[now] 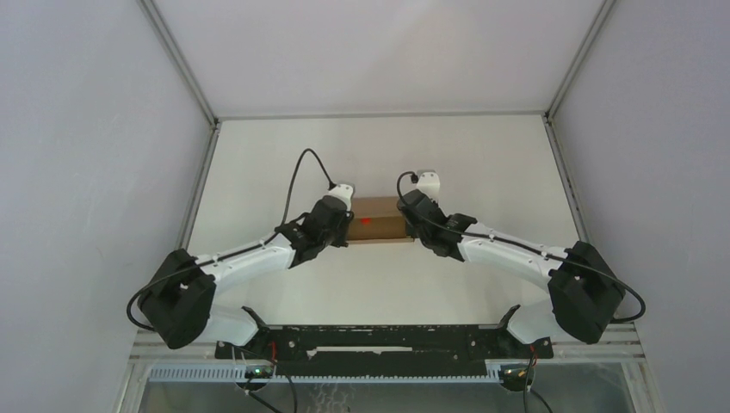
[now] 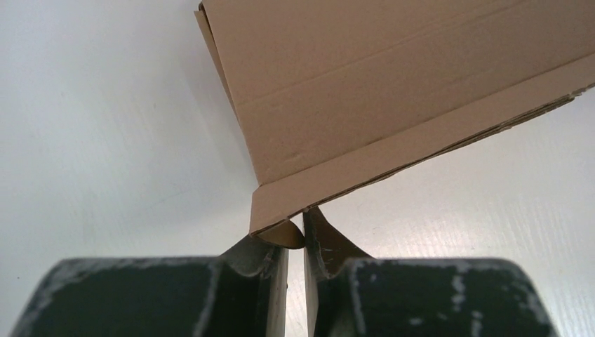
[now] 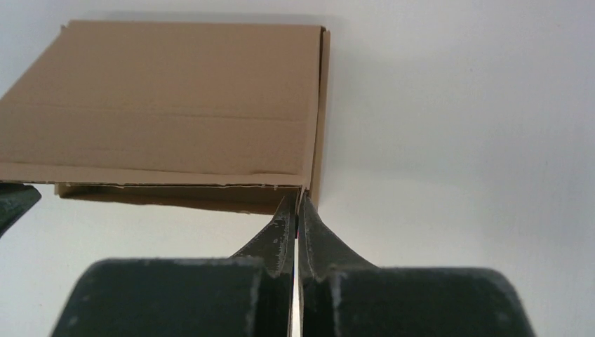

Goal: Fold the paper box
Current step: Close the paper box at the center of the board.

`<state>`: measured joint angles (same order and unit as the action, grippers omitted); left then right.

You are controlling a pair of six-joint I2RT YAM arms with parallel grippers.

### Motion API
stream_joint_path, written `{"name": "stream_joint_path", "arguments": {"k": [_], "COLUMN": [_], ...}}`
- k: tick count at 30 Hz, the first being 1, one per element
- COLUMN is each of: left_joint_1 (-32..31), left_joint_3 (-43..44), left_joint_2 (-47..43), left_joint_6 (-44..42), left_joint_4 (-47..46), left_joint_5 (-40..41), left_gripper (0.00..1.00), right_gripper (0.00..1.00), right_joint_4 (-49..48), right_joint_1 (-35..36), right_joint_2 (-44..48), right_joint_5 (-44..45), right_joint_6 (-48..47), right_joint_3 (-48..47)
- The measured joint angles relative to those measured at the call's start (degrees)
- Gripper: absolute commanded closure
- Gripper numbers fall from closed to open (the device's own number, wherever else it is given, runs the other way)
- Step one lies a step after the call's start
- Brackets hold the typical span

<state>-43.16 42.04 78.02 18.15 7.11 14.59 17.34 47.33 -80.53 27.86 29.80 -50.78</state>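
On your left, the left gripper [image 1: 348, 227] reaches in to the left end of the paper box [image 1: 379, 220]. In its wrist camera the two fingers [image 2: 261, 254] are pressed almost together, pinching a small curled tab at the box's near corner, so that pincer is clenched on the cardboard. The box tilts away from that corner across the white table [image 1: 284, 155].

The box itself lies at the middle of the table, between the two wrists. It is plain brown, and the overhead view shows a small red spot [image 1: 366, 221] on top.

On your right, the right gripper [image 1: 404, 215] meets the right end. Its fingers [image 3: 279, 235] are closed to a thin slit, nipping the near right corner of the box's raised lid.
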Motion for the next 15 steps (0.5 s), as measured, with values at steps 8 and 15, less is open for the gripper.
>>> {"name": "stream_joint_path", "arguments": {"k": [8,15], "left_joint_1": [-0.2,-2.1], "left_joint_3": [-0.9,-1.0], "left_joint_2": [0.9,1.0], "left_joint_6": [0.4,1.0], "left_joint_4": [-0.7,-3.6], "left_joint_5": [-0.4,-3.0], "left_gripper": [0.77,0.71], "right_gripper": [0.76,0.59], "right_joint_4": [-1.3,-3.8], "right_joint_1": [1.2,3.2], "right_joint_2": [-0.2,2.4], "right_joint_5": [-1.1,-6.6], "right_joint_6": [0.8,1.6], "right_joint_3": [2.9,6.5]}}
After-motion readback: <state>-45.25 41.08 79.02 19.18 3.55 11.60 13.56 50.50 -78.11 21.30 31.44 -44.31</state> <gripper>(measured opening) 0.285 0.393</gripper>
